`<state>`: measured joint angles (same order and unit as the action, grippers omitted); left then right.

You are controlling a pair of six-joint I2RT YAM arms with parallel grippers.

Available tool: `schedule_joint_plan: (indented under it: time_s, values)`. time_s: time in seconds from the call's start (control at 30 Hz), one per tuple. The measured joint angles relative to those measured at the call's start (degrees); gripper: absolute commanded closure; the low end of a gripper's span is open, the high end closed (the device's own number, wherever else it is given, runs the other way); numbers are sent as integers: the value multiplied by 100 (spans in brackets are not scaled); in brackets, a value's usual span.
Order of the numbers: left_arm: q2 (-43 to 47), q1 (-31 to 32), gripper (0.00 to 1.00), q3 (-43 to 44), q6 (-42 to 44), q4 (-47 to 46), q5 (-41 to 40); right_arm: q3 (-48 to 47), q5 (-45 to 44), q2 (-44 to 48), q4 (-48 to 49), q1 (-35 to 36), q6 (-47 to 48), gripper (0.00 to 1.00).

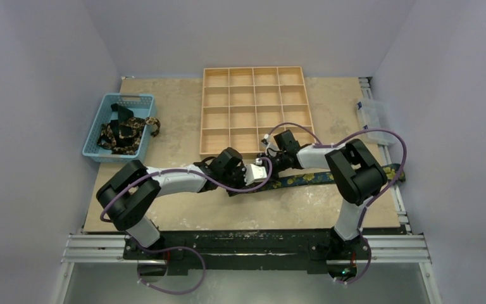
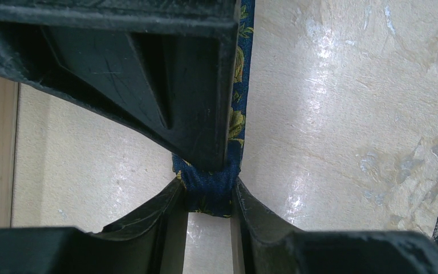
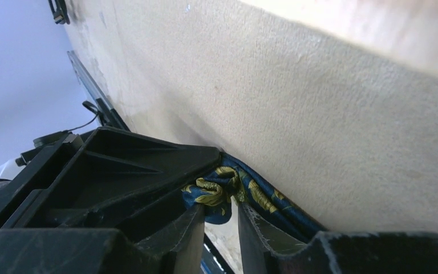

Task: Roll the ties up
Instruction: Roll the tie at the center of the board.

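Pinching the bunched end of a navy, gold-flowered tie (image 2: 211, 185) with the left claw (image 2: 208, 205), jaws nearly closed on the fabric. Closing on the same wad from the facing side with the right claw (image 3: 221, 214), jaws narrowly apart, folds between. Leaving the remaining length trailing flat on the table (image 1: 164, 120) behind the right claw. Beyond both claws, a wooden tray (image 1: 253, 68); well off the left claw's outer side, more ties (image 1: 123, 134) in a blue basket (image 1: 128, 97).

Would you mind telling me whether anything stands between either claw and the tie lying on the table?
Nothing visible does. The left claw is shut and the right claw is still closing on a bunched fold of the tie, close beside each other, while the rest of it lies along the table.
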<state>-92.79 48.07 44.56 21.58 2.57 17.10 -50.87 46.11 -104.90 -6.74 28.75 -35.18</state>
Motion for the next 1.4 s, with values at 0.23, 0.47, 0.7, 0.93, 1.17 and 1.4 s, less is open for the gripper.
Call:
schedule_joint_plan:
  time_s: [0.23, 0.47, 0.7, 0.93, 1.17, 1.4]
  values:
    - [7, -4, 63, -57, -2, -92, 2, 72, 173, -103, 409, -7, -101, 100]
    - [227, -37, 43, -809, -304, -1344, 184, 66, 151, -199, 391, -33, 221, 100]
    - [481, -105, 33, -1530, -741, -2361, 195, -46, 55, -282, 144, -66, 551, 100]
    - [415, -146, 32, -1974, -1134, -3373, 42, -306, -122, -382, -391, -66, 791, 100]
    - [24, -170, 44, -2004, -1200, -4151, 59, -581, -293, -481, -973, -66, 1019, 100]
    - [-243, -170, 68, -1937, -1102, -4494, 249, -822, -306, -610, -1338, -76, 1233, 100]
